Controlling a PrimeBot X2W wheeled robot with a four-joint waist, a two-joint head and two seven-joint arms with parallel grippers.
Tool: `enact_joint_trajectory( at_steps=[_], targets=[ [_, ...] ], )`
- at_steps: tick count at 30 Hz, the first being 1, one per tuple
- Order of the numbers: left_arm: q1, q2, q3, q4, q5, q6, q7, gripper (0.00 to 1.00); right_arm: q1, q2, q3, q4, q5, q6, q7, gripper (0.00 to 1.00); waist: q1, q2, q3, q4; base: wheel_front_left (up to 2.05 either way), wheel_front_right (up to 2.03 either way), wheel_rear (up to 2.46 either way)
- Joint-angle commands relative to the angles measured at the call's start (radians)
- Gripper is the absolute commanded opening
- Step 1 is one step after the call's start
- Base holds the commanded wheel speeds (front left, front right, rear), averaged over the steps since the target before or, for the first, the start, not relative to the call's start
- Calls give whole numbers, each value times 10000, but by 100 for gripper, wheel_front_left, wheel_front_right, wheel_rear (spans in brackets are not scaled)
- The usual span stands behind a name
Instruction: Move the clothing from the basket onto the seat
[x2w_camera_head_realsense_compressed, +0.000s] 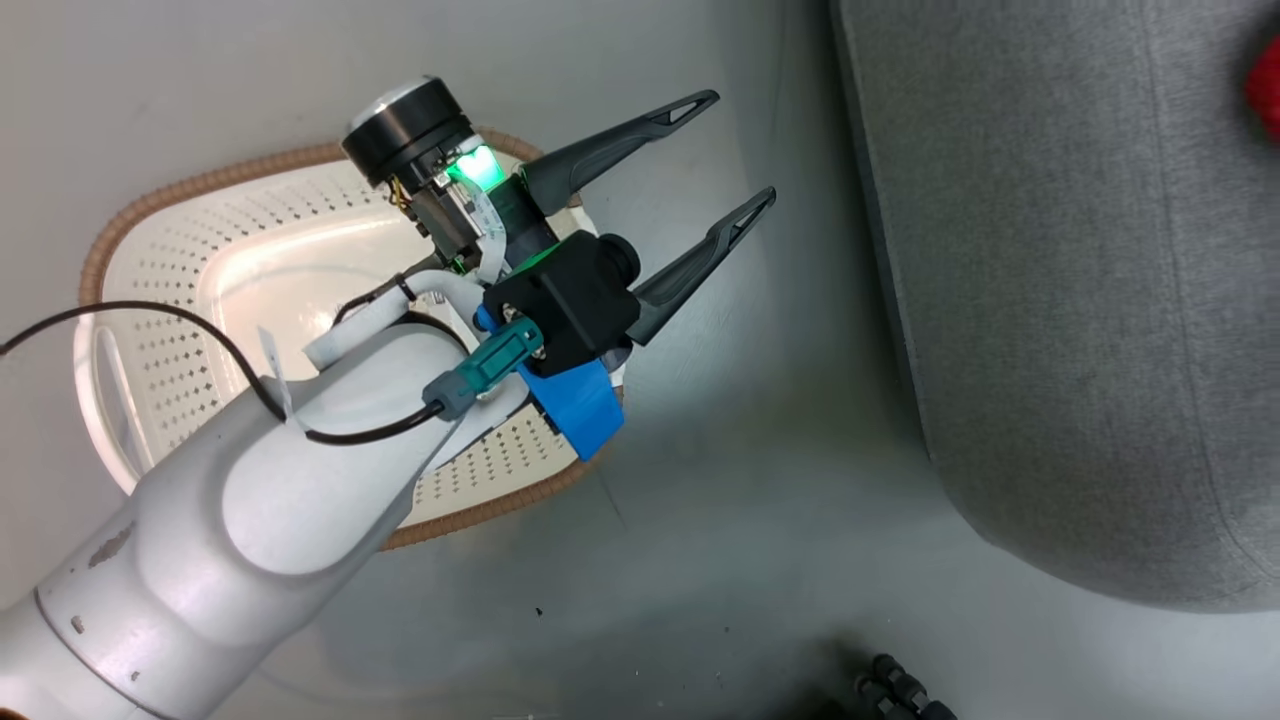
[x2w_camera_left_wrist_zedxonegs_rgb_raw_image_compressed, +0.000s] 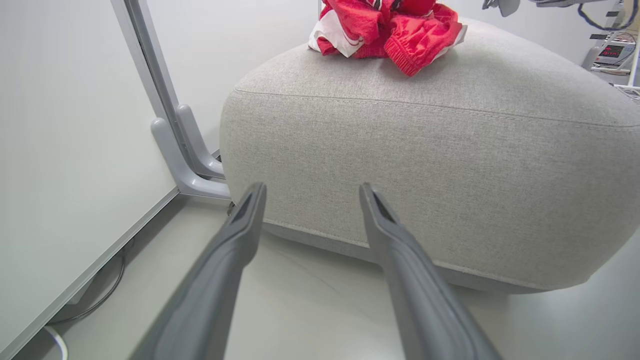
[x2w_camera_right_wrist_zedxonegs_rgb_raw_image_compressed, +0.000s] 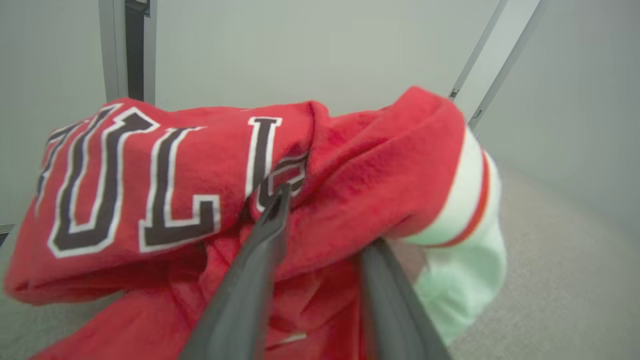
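Floor (x2w_camera_head_realsense_compressed: 760, 560): pale grey, smooth and glossy, with a soft sheen and a few dark specks. Partition panel (x2w_camera_left_wrist_zedxonegs_rgb_raw_image_compressed: 65, 150): plain off-white, framed in grey metal. Its upright post (x2w_camera_left_wrist_zedxonegs_rgb_raw_image_compressed: 145, 60) ends in a curved foot bracket (x2w_camera_left_wrist_zedxonegs_rgb_raw_image_compressed: 187, 170) resting on the floor. A dark cable (x2w_camera_left_wrist_zedxonegs_rgb_raw_image_compressed: 107, 295) runs beneath the panel's lower edge. Lighting is even and diffuse.

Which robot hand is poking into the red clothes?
The right gripper: its two dark fingers are tucked into the red clothing with black-and-white letters. The left gripper is wide open, empty and touching nothing.
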Motion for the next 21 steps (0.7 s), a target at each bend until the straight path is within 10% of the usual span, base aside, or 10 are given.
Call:
enact_joint_trajectory(
  at_steps=[1,21],
  targets=[
    [137,-34,10,83,-86,67,-115,100,420,220,-25,-183,-130,-7,-4,100,-1,-1,-335,-72,0,0,0],
    [2588,-444,1871,678,-1164,1257,-858,100,4144,967,1292,-3023,11,-7,-5,100,-1,-1,-4228,474,0,0,0]
  ],
)
